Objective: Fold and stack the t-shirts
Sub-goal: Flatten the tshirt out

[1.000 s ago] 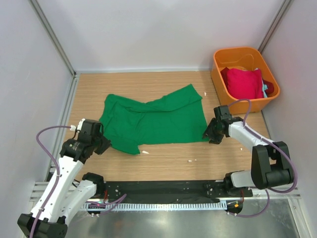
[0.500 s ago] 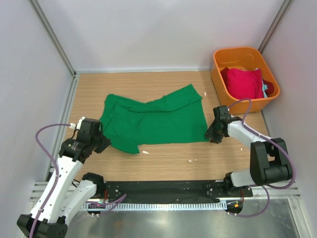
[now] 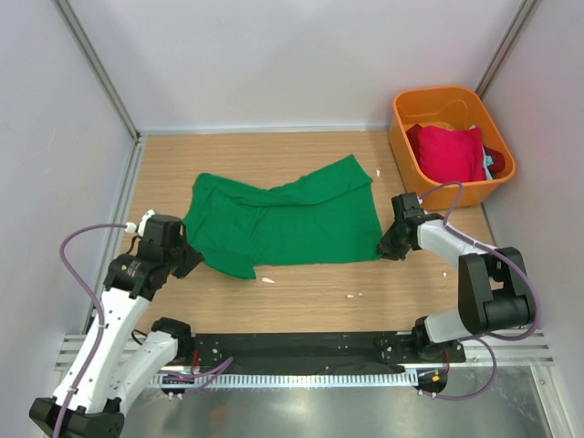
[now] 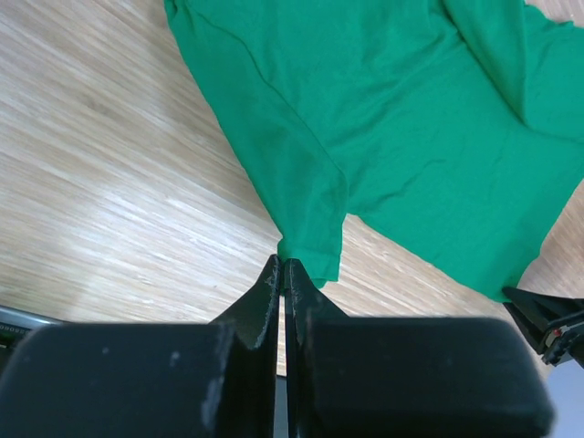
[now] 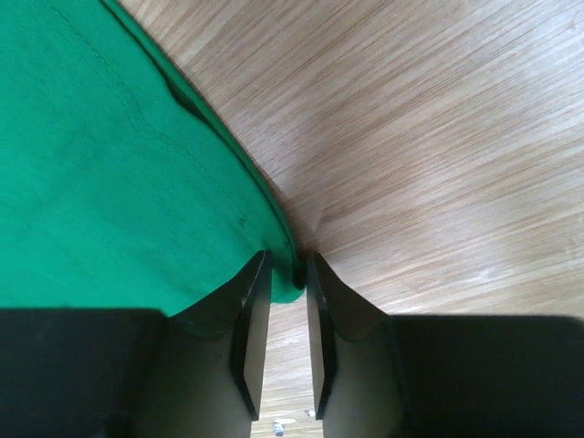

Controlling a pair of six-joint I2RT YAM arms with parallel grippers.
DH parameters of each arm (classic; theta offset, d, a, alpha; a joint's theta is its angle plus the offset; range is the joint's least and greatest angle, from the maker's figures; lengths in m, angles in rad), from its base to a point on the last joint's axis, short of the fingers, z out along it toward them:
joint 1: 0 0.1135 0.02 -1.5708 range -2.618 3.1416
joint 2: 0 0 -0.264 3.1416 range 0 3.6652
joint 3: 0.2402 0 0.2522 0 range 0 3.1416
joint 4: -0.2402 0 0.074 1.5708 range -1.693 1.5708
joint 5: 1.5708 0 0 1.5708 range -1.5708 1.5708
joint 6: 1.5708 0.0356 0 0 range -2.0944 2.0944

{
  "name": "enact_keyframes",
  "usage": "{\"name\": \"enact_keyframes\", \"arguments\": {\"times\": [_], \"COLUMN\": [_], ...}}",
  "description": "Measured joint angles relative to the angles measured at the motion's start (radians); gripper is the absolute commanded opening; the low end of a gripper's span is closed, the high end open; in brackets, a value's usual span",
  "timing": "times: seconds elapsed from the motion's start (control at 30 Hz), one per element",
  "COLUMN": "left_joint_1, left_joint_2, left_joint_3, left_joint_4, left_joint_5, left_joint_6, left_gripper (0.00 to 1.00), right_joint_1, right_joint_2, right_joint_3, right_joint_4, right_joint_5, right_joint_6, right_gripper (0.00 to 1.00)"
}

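Note:
The bright green t-shirt point(image 3: 292, 219) lies spread and rumpled on the wooden table. My left gripper point(image 3: 189, 258) is at its near left sleeve. In the left wrist view the shirt point(image 4: 411, 119) fills the top, and the left gripper point(image 4: 284, 265) is shut with the sleeve's tip pinched at the fingertips. My right gripper point(image 3: 383, 248) is at the shirt's near right corner. In the right wrist view the right gripper point(image 5: 287, 269) is closed narrow on the shirt's hem corner point(image 5: 91, 164). The crimson red t-shirt point(image 3: 452, 152) lies in the bin, with a bit of the teal one point(image 3: 490, 164) beside it.
The orange plastic bin point(image 3: 438, 94) stands at the back right against the wall. Small white scraps lie on the table point(image 3: 267, 280), one near the front point(image 3: 351, 296). White walls and metal posts close in the table on three sides.
My left gripper has moved a little up and left, and the sleeve's near edge has shifted with it. My right gripper has edged left onto the shirt's corner.

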Motion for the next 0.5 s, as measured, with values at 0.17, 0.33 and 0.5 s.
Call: {"name": "enact_keyframes", "arguments": {"times": [0.17,0.33,0.5], "left_joint_1": [0.000,0.000,0.000], "left_joint_2": [-0.007,0.004,0.094], "left_joint_3": [0.002,0.079,0.364], "left_joint_4": [-0.003,-0.015,0.003], "left_joint_5": [-0.005,-0.031,-0.090], "left_joint_6": [0.000,0.010,0.073], "left_gripper": [0.00,0.00,0.00], "right_joint_1": [-0.002,-0.002,-0.002], "right_joint_2": [0.005,0.008,0.008], "right_joint_3": [-0.010,0.013,0.218], "right_joint_4": [0.032,0.013,-0.075], "right_joint_5": [-0.018,-0.024,-0.027], "right_joint_6": [0.020,-0.005,-0.060], "right_gripper": [0.01,0.01,0.01]}}
